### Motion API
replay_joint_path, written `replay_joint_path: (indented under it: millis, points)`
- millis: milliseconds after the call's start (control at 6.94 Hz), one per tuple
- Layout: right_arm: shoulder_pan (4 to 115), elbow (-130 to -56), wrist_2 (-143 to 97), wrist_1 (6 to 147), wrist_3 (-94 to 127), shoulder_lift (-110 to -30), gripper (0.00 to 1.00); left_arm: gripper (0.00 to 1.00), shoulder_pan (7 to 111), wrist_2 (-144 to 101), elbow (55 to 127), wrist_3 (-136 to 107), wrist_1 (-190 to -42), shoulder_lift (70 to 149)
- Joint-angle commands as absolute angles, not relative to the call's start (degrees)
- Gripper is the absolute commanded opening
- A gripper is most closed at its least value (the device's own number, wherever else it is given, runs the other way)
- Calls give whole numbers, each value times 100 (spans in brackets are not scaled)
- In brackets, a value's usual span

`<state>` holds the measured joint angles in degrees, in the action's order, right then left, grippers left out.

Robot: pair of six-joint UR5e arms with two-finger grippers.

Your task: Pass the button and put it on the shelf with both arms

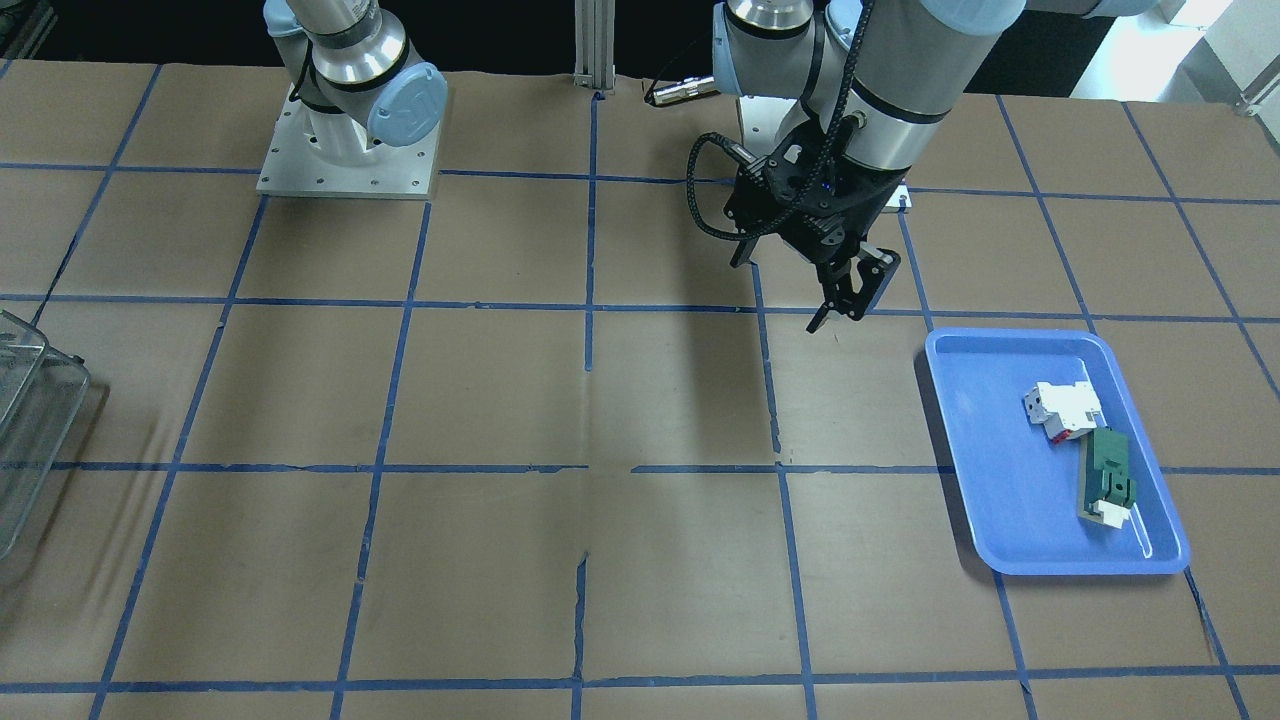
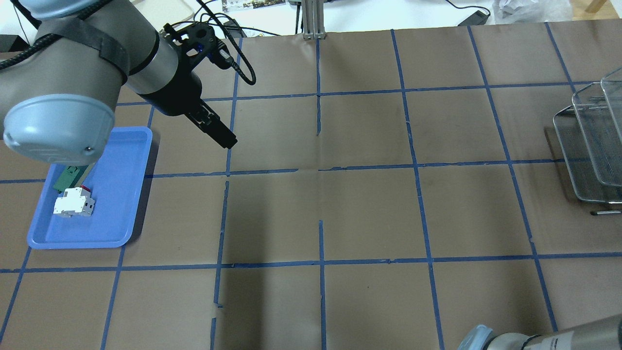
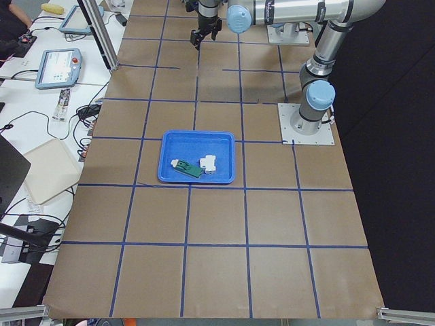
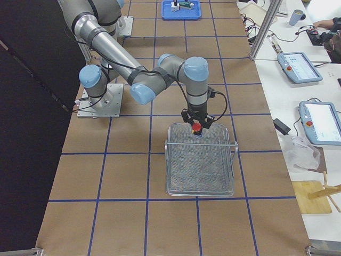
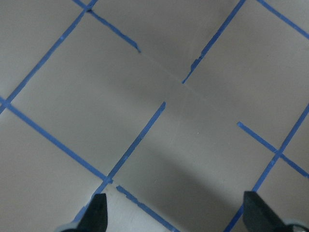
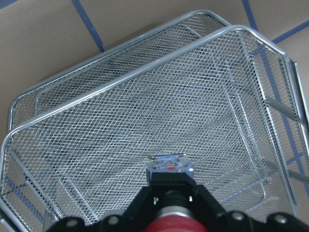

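Observation:
My right gripper (image 6: 171,195) is shut on the button (image 6: 170,168). In the right wrist view its red cap is at the bottom and its clear-bluish block points at the mesh. In the exterior right view the button (image 4: 197,128) hangs over the near-robot end of the shelf (image 4: 200,165), a stepped wire-mesh rack (image 6: 145,106). Parts of the shelf show at the overhead view's right edge (image 2: 588,141) and the front-facing view's left edge (image 1: 30,420). My left gripper (image 1: 845,300) is open and empty above the table, its fingertips (image 5: 99,212) wide apart. It also shows in the overhead view (image 2: 226,138).
A blue tray (image 1: 990,500) lies beside my left arm with a white-and-red block (image 1: 1062,408) and a green-and-white block (image 1: 1108,480) in it. The tray also shows in the overhead view (image 2: 121,204). The table is brown with blue tape lines.

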<state>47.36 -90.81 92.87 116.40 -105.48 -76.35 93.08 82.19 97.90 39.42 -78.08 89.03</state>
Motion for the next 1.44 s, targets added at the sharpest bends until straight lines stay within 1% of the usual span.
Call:
replay_joint_path:
  millis: [0,144,288,576,720,864,1008,1153,1297]
  points:
    - [4729,-9044,9325,11549,-10564,-7559,46,100,9316,8630,9354,2197,-8496,8964]
    - [4729,-9044,9290,11549,-10556,-7480,81,100,9334,8640,9195,1110,-8699,9034]
    - [4729,-9044,9290,11540,-10556,-7462,100,100,9334,8657,9193,812,-8727,9026]
    - [4737,-8939,9281,11174,-10556,-7540,100,100,9334,9436,9290,721,-8701,8921]
    - [4781,-8817,9264,11110,-10556,-7706,100,100,9334,9431,9299,729,-8701,8921]
    - [4894,-8798,9264,10457,-10486,-8126,100,100,9325,9413,9325,729,-8701,8912]
    - [5226,-8841,9177,10067,-9815,-8504,100,100,9334,9396,9343,729,-8701,8903]
    - [5882,-8859,9002,9707,-8999,-8708,100,100,9334,9387,9351,712,-8701,8903]
    - [6498,-8903,9000,9390,-7416,-8858,100,100,9334,9378,9352,721,-8701,8903]
